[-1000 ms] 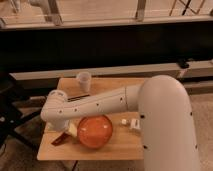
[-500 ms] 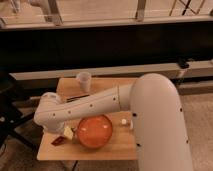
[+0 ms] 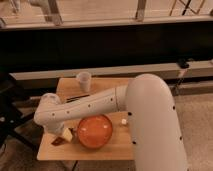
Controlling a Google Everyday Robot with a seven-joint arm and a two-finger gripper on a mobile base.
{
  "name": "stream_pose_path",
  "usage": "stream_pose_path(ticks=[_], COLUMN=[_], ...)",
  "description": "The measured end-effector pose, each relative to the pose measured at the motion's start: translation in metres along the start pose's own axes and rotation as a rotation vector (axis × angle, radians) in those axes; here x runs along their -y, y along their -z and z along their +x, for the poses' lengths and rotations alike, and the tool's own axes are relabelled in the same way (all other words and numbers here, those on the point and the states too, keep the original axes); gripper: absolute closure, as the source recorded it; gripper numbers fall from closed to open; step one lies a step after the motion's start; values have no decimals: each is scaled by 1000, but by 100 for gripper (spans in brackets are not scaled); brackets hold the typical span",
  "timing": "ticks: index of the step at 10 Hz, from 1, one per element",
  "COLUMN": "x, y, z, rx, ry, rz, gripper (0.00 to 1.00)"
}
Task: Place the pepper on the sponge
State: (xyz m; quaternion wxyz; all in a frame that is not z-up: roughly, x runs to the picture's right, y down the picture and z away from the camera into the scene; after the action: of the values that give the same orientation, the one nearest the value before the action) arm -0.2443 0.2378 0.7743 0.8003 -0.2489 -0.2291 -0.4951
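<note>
The pepper is a small dark-red shape lying near the front-left corner of the wooden table. My gripper hangs at the end of the white arm, just above and to the right of the pepper, between it and the orange bowl. It does not hold the pepper; whether it touches it cannot be made out. The sponge is in view just under my gripper.
A pale cup stands at the table's back edge. A black bar lies behind my forearm. A small white object sits to the right of the bowl. My white arm crosses the table's middle. Dark frames stand to the left.
My arm has swung left and down, bringing the gripper closer to the table's front-left corner by the pepper. The bowl, cup and bar have stayed put.
</note>
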Motion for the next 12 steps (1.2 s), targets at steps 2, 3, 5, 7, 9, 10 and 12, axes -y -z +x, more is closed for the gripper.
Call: stream_pose_path(ticks=[2,3,5,7,9,10,12], x=[-2,-5,-6,-6,-5,-5,-5], y=[-8,-13,-18,-23,-26,-27,-29], z=[9,14,17,17,16,16,15], rx=[12,18,22,22,20,19,19], ry=[-35,-55,-72,-79,-80,-79,-78], rz=[1,0,-3,-8,-11,-12,-16], gripper=[20,20,20,20,20,20,20])
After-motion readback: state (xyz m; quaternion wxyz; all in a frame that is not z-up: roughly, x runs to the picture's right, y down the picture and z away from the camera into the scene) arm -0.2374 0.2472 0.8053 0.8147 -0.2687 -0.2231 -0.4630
